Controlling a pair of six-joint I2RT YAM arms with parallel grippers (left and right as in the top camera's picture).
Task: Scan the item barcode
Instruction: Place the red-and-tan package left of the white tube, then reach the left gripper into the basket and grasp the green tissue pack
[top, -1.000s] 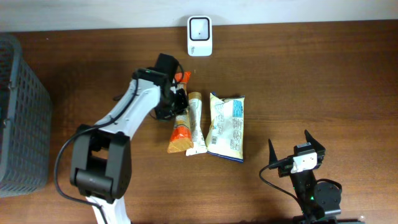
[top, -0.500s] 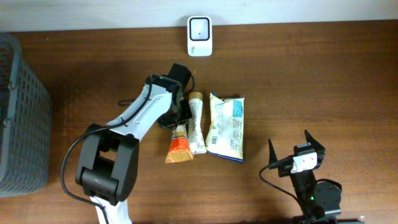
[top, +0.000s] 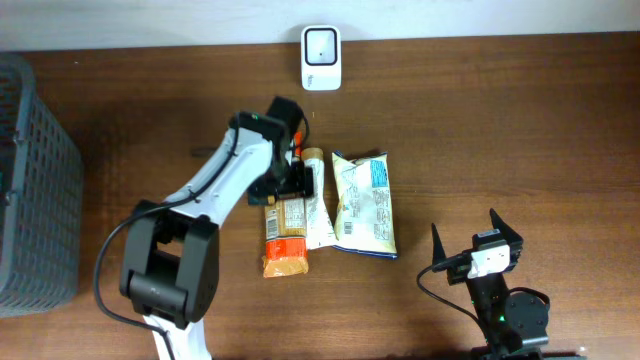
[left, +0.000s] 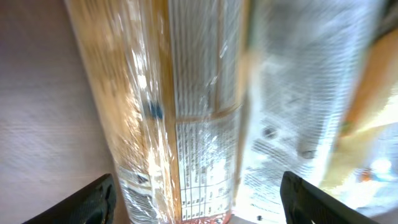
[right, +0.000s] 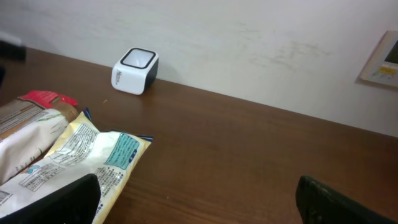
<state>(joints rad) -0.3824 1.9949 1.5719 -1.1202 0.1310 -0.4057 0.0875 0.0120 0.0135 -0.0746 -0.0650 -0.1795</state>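
Overhead shows scanner; left wrist, blurred orange packet print, jaws apart.

Three packets lie side by side mid-table: orange packet, slim packet, yellow packet, with a narrow gap showing between the slim and yellow ones. The left gripper hangs over the orange packet's upper part. Bare wood lies between the packets and the scanner, and rightward to the right gripper. The basket blocks the left edge
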